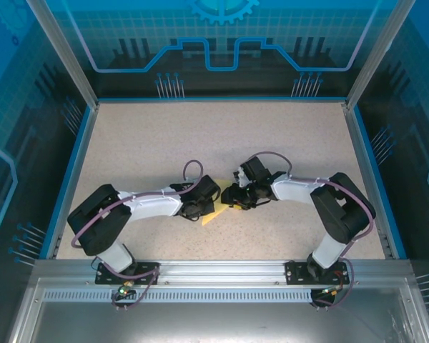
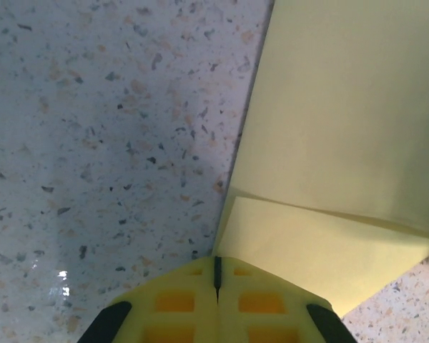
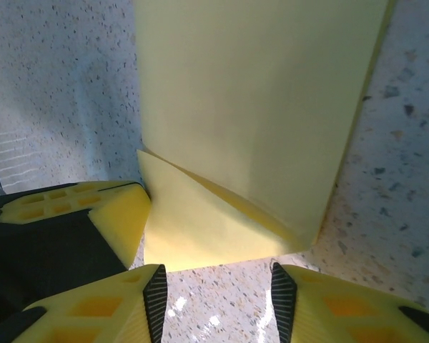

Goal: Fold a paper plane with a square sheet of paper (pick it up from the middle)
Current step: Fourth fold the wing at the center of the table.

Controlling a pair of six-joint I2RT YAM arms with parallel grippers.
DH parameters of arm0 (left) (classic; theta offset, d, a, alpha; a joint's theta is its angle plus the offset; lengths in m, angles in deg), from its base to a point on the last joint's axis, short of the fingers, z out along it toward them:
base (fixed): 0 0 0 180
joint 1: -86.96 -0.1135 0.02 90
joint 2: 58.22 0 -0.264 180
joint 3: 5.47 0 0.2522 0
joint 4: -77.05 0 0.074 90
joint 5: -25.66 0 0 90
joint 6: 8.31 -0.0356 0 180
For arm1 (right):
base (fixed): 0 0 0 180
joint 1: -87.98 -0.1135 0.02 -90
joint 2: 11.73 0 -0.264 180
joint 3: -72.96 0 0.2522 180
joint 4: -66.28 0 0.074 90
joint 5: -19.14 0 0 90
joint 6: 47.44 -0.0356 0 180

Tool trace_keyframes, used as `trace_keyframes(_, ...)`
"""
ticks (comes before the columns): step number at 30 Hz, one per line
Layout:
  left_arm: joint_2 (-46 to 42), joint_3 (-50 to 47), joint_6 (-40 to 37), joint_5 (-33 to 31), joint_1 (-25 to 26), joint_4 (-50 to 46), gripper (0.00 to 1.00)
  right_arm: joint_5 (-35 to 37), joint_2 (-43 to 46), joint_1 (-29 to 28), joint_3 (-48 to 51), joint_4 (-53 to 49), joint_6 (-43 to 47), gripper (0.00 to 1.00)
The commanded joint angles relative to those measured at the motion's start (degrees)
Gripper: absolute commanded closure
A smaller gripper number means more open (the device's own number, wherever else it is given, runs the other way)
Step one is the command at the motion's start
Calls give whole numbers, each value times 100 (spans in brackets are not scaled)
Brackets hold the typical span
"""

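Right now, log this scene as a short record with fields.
surface: speckled tabletop
object: yellow paper sheet, partly folded, lying on the table between the two arms
fold: a second layer shows at the end nearest the jaws
left jaws: shut, tip at the paper's corner
right jaws: open, nothing between them, just short of the paper's edge
plane: not yet finished

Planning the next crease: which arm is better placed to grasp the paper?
Likely right: the right gripper is open facing the folded yellow paper; the left gripper is shut beside it.
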Motion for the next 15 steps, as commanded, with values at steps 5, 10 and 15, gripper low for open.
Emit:
trace_keyframes(5, 138, 114, -155, -206, 17, -369, 99, 324, -154, -71, -230, -338, -147, 56)
trace_keyframes(10, 134, 105, -142, -223, 17, -416, 99, 439, -166, -74, -237, -380, -189, 55)
trace_keyframes(15, 151, 132, -150, -211, 17, -433, 99, 480, -211, -74, -241, -384, -232, 55)
